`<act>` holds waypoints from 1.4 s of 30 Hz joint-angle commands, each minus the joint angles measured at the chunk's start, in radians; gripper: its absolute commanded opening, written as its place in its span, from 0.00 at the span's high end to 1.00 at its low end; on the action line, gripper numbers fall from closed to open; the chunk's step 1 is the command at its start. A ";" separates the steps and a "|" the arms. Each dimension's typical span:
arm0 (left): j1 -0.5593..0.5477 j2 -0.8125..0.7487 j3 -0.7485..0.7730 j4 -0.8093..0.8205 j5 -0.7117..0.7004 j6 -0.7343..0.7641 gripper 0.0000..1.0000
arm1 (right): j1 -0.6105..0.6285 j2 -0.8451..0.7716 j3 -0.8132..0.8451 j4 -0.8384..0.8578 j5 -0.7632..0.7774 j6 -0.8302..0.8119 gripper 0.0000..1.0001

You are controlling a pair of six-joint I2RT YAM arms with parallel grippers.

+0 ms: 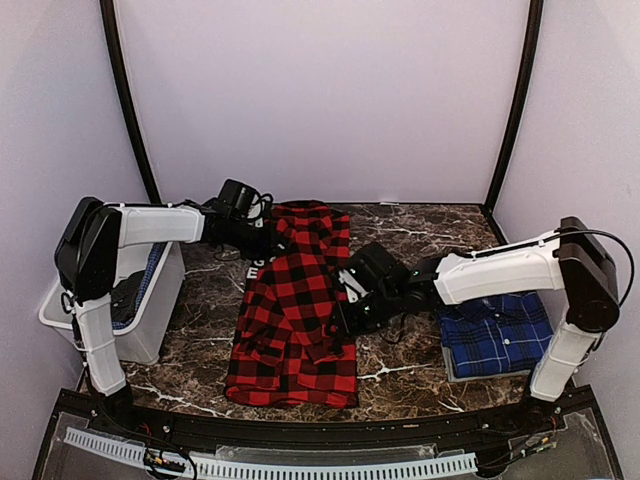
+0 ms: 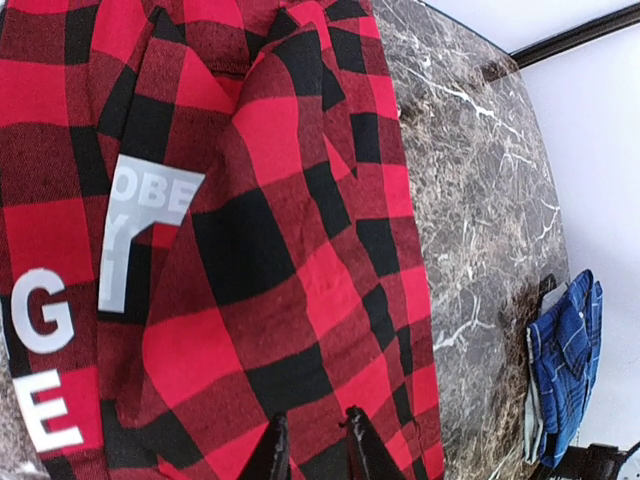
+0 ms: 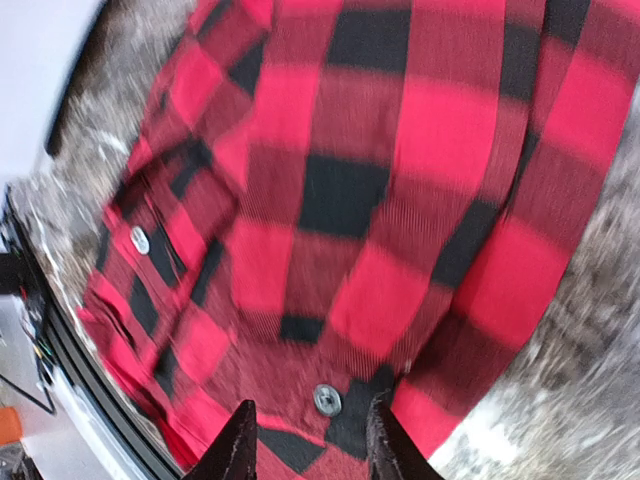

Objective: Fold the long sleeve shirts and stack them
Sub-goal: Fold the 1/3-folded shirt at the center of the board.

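Both reaching inward: left gripper [image 2: 310, 440], right gripper [image 3: 305, 425] low over red-and-black shirt [image 1: 295, 320].

Red-and-black checked flannel shirt [image 1: 295, 310]: large squares, dull grey buttons. Blue-and-navy plaid flannel shirt [image 1: 495, 335]: thin white lines through it. Dark brown marble-look tabletop [image 1: 410, 375]: white veins. White plastic bin [image 1: 150, 335]. Pale lilac walls [image 1: 320, 100]. White block lettering [image 2: 45, 315] by the red cloth.
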 commanded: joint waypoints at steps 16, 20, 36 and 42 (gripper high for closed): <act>0.079 0.258 0.120 0.094 -0.049 -0.041 0.85 | -0.323 0.384 0.553 0.244 -0.322 -0.108 0.65; 0.081 0.263 0.114 0.080 -0.059 -0.037 0.85 | -0.337 0.542 0.742 0.245 -0.409 -0.072 0.66; 0.084 0.257 0.088 0.037 -0.052 -0.022 0.87 | -0.410 1.006 1.216 0.377 -0.458 0.154 0.85; 0.083 0.251 0.071 0.040 -0.047 -0.019 0.88 | -0.442 1.118 1.320 0.435 -0.341 0.300 0.88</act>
